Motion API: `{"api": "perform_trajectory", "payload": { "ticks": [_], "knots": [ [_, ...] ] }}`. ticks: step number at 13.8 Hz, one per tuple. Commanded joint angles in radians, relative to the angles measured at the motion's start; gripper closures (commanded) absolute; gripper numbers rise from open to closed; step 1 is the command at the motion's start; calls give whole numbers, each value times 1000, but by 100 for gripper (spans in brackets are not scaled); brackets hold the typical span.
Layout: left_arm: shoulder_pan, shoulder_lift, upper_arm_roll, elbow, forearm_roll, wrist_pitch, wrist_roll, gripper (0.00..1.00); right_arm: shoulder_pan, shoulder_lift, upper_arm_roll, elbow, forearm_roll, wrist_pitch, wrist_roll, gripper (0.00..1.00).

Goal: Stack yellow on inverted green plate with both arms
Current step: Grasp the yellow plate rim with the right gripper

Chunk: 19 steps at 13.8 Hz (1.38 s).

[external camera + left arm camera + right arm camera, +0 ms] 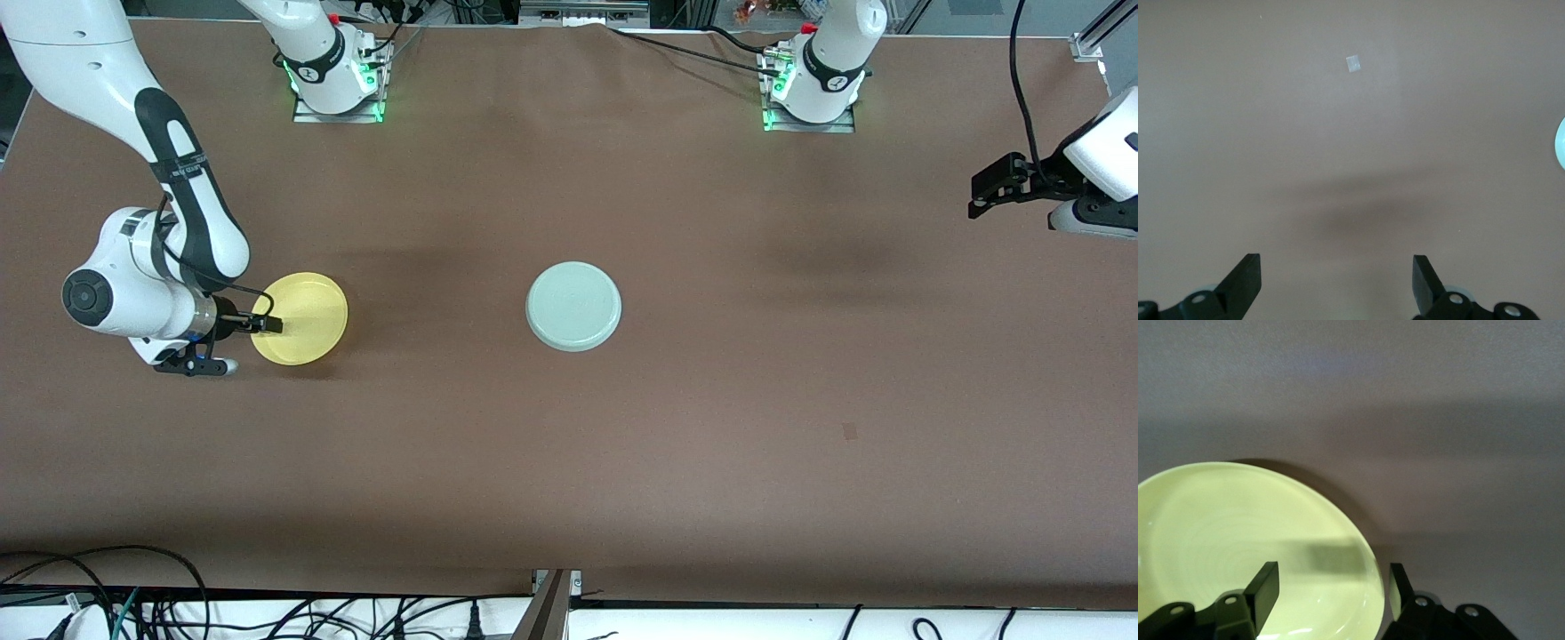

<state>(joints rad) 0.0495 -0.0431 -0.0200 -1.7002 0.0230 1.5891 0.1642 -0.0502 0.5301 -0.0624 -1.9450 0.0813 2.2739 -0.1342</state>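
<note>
In the front view, the small round bright yellow plate (302, 318) lies right way up on the brown cloth-covered table (711, 444) toward the right arm's end, and the small round pale mint-green plate (573, 306) lies upside down near the middle of the table, well apart from it, its flat ringed underside facing up. The right gripper (267, 324) is low at the yellow plate's rim, on the side toward the right arm's end of the table, one finger reaching in over the plate. The left gripper (982, 194) hangs over bare table at the left arm's end, still drawing back, well clear of both plates. In the left wrist view, the left gripper (1337, 280) has its jaws spread wide with nothing between them but bare table and a small pale square mark (1353, 63); a sliver of the green plate (1560, 141) shows at the frame's edge. In the right wrist view, the right gripper (1335, 590) straddles the rim of the yellow plate (1238, 533), one finger inside over the bowl and the other outside the rim, the jaws partly open and not yet pinching; the plate appears to rest on the table. The step in hand looks to be the grasp of the yellow plate, with the green one already inverted. The next move calls for closing firmly on the rim, lifting it level, carrying it over to the green plate and setting it down centred on the flat underside.
</note>
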Motion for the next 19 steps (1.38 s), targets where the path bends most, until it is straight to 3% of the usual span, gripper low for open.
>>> {"api": "perform_trajectory", "payload": {
  "ticks": [1, 3, 5, 9, 11, 12, 15, 19],
  "knots": [
    [18, -31, -14, -35, 17, 11, 28, 0, -36, 7, 9, -11, 31, 13, -76, 47],
    [20, -29, -14, -18, 15, 6, 28, 0, -37, 2, 7, -20, 52, 6, -88, 68],
    [18, -29, -17, -16, 14, 6, 28, 0, -37, 1, 9, -15, 58, 1, -140, 100],
    [20, -27, -12, 1, 14, 9, 26, 0, -20, -19, 58, 3, 58, -37, -154, 100],
    [33, -27, -12, 2, 6, 11, 18, 0, -7, -24, 128, 43, 55, -50, -148, 100],
    [41, -27, -14, 2, 6, 9, 26, 0, 9, -24, 134, 60, 58, -56, -128, 100],
    [46, 0, -12, 43, 18, 8, 14, 0, 81, 11, 139, 144, 67, -59, 6, 100],
    [47, 19, -12, 73, 18, 6, 20, 0, 171, 65, 203, 250, 153, -99, 205, 100]
  ]
}}
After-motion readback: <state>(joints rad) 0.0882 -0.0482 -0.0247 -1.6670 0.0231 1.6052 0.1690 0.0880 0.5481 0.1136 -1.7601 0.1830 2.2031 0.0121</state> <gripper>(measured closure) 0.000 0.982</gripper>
